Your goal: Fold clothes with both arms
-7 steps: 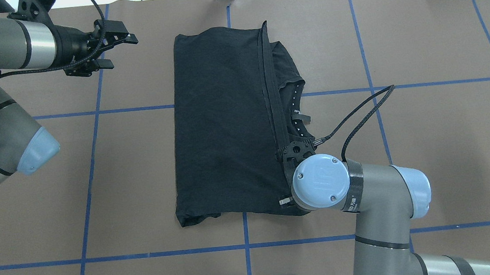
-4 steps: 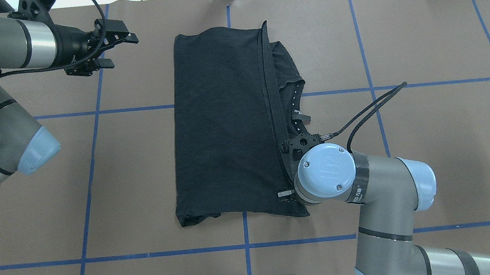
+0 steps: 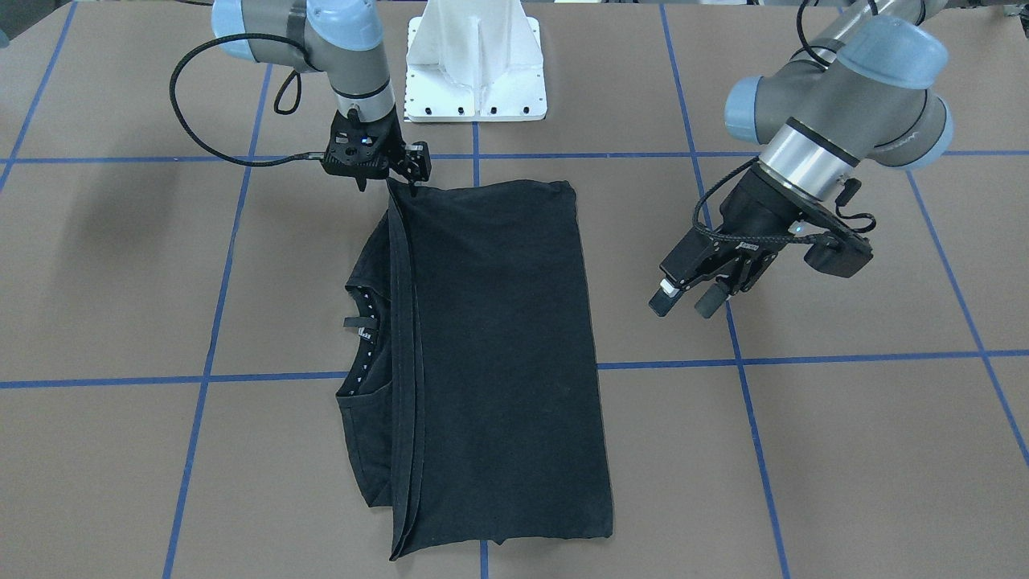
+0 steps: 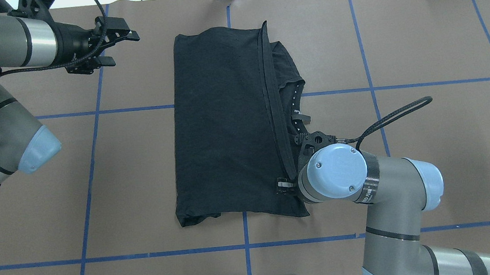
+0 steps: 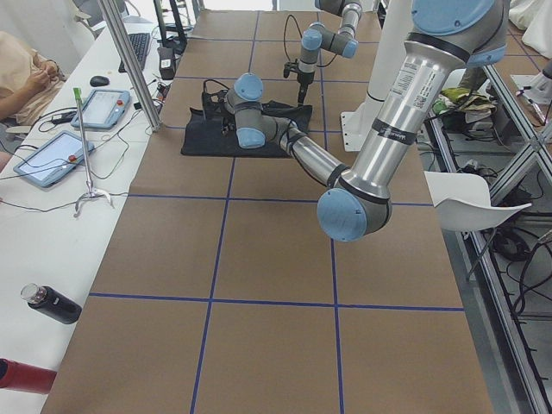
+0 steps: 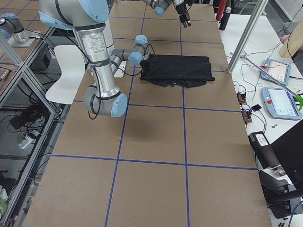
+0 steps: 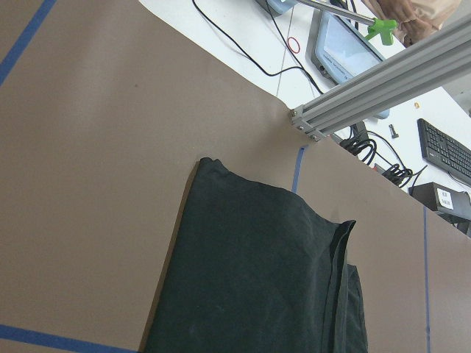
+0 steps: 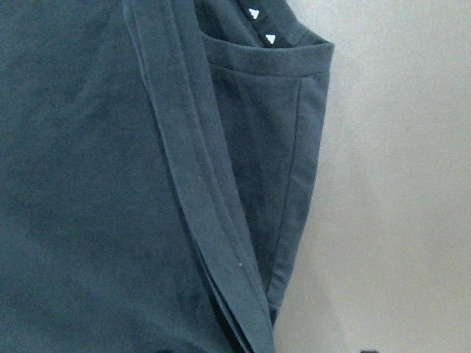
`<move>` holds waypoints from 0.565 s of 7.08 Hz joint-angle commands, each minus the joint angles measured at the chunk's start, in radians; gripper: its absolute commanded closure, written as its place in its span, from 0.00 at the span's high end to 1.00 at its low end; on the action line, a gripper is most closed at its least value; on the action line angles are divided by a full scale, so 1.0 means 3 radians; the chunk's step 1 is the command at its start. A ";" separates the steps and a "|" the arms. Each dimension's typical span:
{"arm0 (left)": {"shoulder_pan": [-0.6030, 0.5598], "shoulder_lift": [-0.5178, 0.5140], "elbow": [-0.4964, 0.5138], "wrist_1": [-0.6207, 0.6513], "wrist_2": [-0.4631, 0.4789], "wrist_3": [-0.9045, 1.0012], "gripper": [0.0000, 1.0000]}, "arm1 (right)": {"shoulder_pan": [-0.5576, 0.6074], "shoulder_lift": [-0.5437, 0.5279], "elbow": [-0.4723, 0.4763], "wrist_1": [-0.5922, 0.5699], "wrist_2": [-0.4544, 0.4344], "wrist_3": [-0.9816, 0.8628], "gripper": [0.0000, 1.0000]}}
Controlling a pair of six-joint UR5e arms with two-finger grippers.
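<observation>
The black T-shirt [image 4: 221, 122] lies folded lengthwise in the middle of the table, print hidden. Its doubled hem edge [image 3: 406, 338] and its collar [image 3: 366, 322] with small white marks face the robot's right side. My right gripper [image 3: 390, 181] points down at the shirt's corner nearest the robot, with the jaws apart on either side of the hem. One of its pads [image 4: 283, 185] shows beside the wrist. The right wrist view shows hem and sleeve [image 8: 221, 220] close up, with no fingers. My left gripper [image 3: 683, 301] is open and empty above the bare table, to the left of the shirt.
The white pedestal base [image 3: 476, 64] stands at the robot's edge. Blue tape lines [image 4: 92, 113] cross the brown table. An aluminium post [image 7: 368, 95], cables and tablets [image 5: 52, 155] lie beyond the far edge. The right arm's cable loop [image 4: 394, 118] hangs over the table right of the shirt.
My right wrist has shifted right and a little away from the robot at the shirt's near corner, and its cable loop swung right. The shirt has not moved. The left gripper has barely moved.
</observation>
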 commanded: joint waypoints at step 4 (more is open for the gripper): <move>0.0000 0.0009 -0.0008 0.0000 0.0002 -0.0004 0.99 | 0.0004 -0.0055 -0.0124 -0.0024 -0.0058 -0.0858 0.71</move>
